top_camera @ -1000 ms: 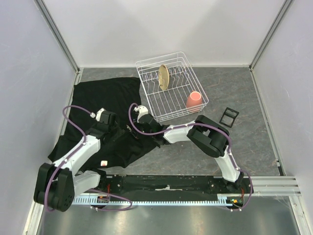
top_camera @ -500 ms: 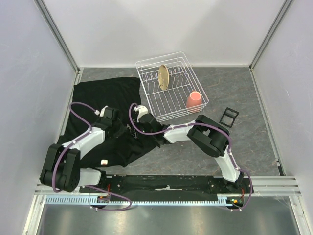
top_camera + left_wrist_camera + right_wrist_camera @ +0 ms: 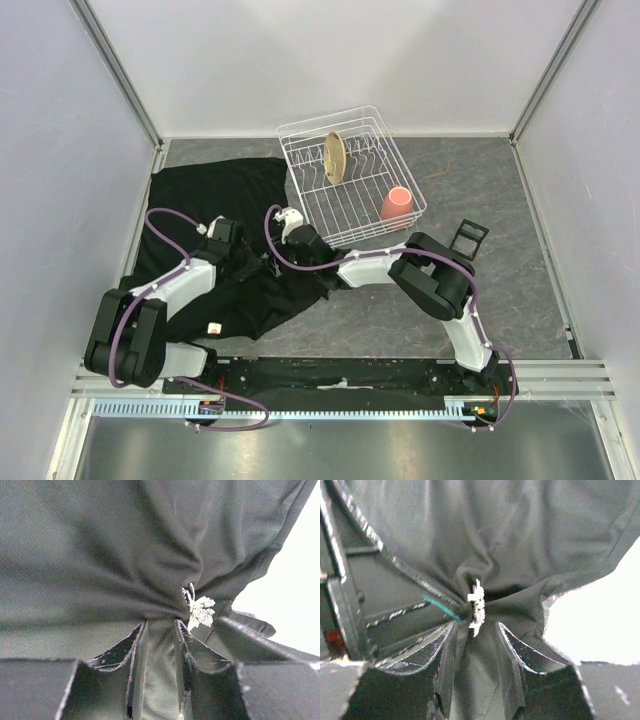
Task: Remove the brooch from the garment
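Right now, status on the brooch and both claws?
Left claw part open over black shirt beside brooch. Right claw open, brooch at its fingertips. Brooch not yet off; nothing covering it.

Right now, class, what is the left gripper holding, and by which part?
The left gripper holds nothing; its fingers are parted over the black shirt, just beside the brooch.

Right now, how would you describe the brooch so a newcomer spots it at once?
Find the black shirt spread left of the white dish rack. On its bunched fold sits the brooch, a tiny whitish flower-shaped pin, unlike the flat square white tag nearer the front.
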Controlling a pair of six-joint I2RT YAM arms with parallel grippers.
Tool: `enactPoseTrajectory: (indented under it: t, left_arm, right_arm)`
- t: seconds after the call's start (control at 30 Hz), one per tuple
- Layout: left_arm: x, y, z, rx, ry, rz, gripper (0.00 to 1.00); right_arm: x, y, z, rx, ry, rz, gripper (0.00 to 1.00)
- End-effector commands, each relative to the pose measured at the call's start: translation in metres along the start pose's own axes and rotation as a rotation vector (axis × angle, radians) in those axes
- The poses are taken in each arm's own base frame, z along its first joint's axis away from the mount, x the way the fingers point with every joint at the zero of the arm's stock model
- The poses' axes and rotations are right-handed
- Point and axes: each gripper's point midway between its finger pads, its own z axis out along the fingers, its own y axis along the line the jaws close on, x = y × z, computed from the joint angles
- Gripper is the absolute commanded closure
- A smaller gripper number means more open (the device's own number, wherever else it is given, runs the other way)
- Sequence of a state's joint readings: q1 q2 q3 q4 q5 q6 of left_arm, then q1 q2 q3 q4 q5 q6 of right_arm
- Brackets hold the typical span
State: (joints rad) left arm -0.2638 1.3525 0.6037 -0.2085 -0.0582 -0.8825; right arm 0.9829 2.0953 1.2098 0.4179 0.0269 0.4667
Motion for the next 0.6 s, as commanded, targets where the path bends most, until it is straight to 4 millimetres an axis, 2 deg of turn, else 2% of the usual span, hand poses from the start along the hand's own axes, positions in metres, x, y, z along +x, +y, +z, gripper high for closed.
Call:
enactPoseTrajectory:
  t: [0.0,0.07,0.27,0.47,0.57]
  left_arm:
    - [-0.004,0.002,-0.01,0.031,-0.044,0.009,0.67]
    - [-0.001,0.005,-0.012,0.032,-0.047,0.002,0.67]
    - [-0.003,0.003,-0.014,0.04,-0.052,0.003,0.67]
    - [-0.002,0.002,-0.016,0.044,-0.045,-0.001,0.67]
    - [-0.003,-0.001,-0.021,0.06,-0.05,-0.002,0.7]
  right_arm:
    - [-0.034,-0.002,0.005,-0.004,-0.07,-0.01,0.57]
    - [-0.036,-0.002,0.009,-0.023,-0.072,-0.009,0.59]
    - [-0.029,0.014,0.015,-0.128,-0.044,-0.019,0.62]
    - [-0.026,0.014,0.019,-0.138,-0.042,-0.01,0.62]
    - [-0.027,0.014,0.018,-0.135,-0.05,-0.012,0.69]
